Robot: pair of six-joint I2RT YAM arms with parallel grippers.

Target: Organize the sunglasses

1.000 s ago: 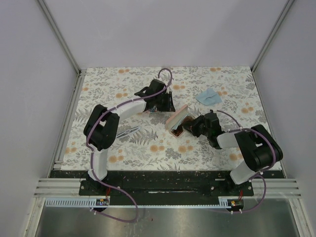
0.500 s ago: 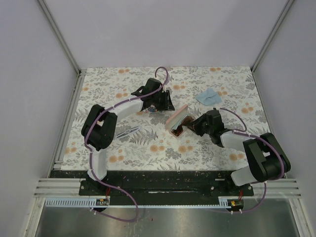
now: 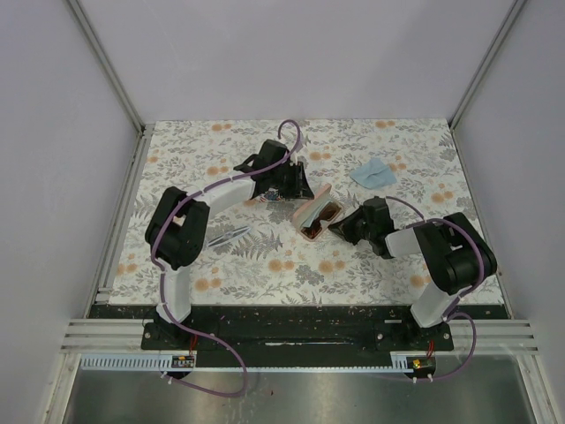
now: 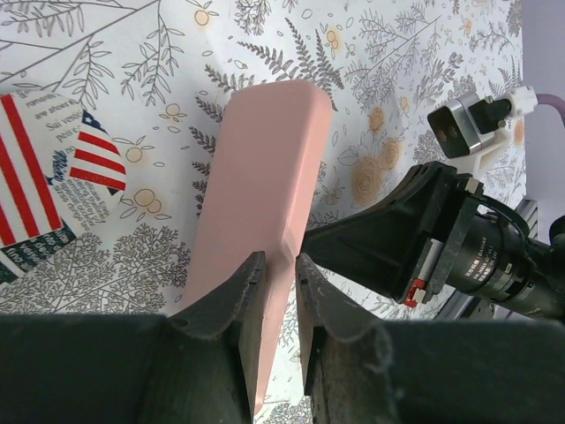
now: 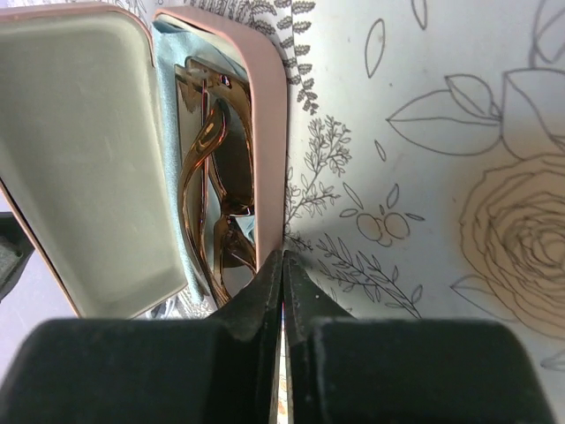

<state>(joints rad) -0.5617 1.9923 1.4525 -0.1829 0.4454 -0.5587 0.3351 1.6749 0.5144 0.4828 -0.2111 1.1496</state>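
The reddish-brown sunglasses point(image 5: 216, 177) lay folded inside the open pink case point(image 5: 272, 132), just ahead and left of my right gripper point(image 5: 282, 258). Its fingers were pressed together on nothing, tips touching the case's rim. My left gripper point(image 4: 280, 261) had the lid point(image 4: 265, 168) between its nearly closed fingers, seemingly pinching it. If the lid came down on a temple standing proud, I judged it would jam; a push from my right tips could skid the case. The silvery pair point(image 3: 231, 236) lay well away from both
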